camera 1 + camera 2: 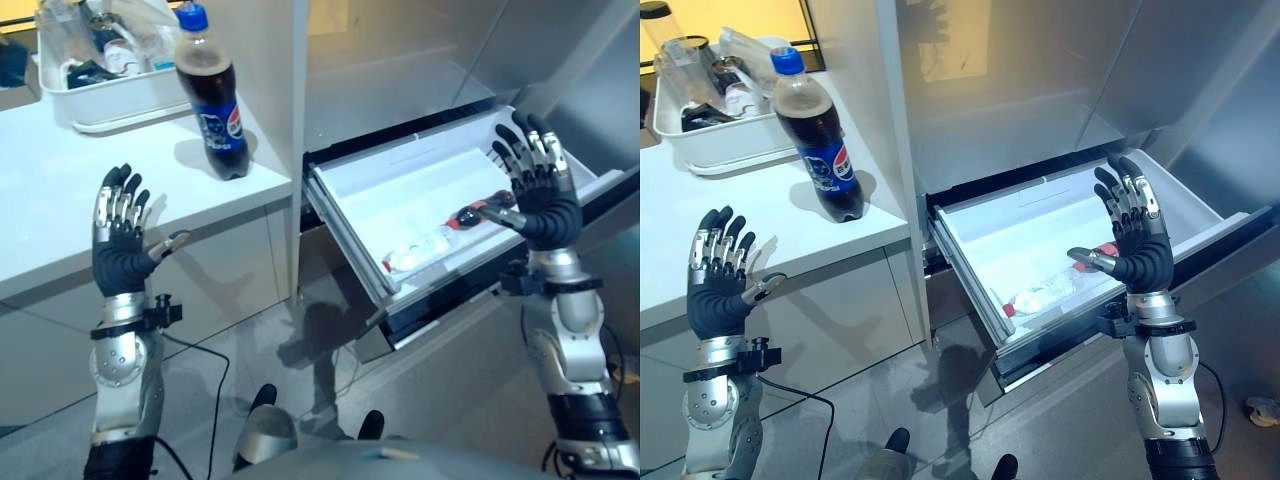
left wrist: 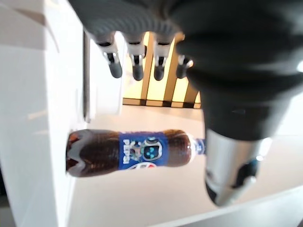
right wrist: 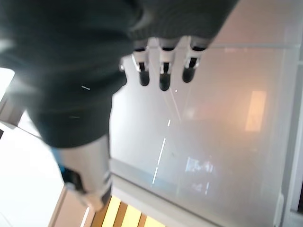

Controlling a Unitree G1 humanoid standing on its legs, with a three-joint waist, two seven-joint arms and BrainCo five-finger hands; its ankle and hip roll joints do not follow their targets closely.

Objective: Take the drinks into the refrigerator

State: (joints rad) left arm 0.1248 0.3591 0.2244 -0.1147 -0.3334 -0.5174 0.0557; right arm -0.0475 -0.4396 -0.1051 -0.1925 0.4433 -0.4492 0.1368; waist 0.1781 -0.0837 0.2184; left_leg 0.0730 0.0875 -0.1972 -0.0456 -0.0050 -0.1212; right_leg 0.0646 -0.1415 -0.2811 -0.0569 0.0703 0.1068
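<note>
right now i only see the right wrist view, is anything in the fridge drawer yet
observer: yes, a clear plastic bottle lies in the open drawer.
operator: where's the cola
observer: the cola bottle stands upright on the white counter, left of the fridge.
operator: is either robot hand holding something
observer: no, the left robot hand and the right robot hand are both open and empty.

Bright overhead light, glare on white counter [image 1: 60,200]; wrist views blurred, maybe motion; soft shadows.
</note>
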